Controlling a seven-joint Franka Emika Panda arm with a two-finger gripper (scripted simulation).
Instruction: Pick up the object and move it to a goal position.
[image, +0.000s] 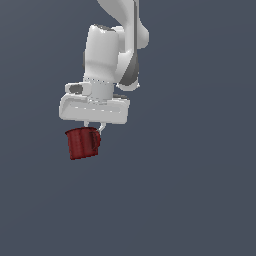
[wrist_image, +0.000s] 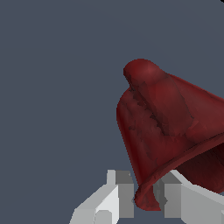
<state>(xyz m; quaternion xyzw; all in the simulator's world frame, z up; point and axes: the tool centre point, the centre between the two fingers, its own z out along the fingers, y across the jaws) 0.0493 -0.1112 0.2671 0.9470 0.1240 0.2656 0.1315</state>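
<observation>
The white arm (image: 117, 45) reaches down from the top of the exterior view, its end effector (image: 93, 126) pointing downward. The end effector is closed narrowly on the rim of the mug (image: 82, 143), which hangs just beneath it, tilted slightly, with its handle (image: 96, 141) toward the exterior view's right. In the wrist view the dark red mug (wrist_image: 168, 127) fills much of the picture, its rim pinched between the two pale fingers (wrist_image: 118, 197). Plain grey-blue surrounds the mug in both views, and it touches no surface.
</observation>
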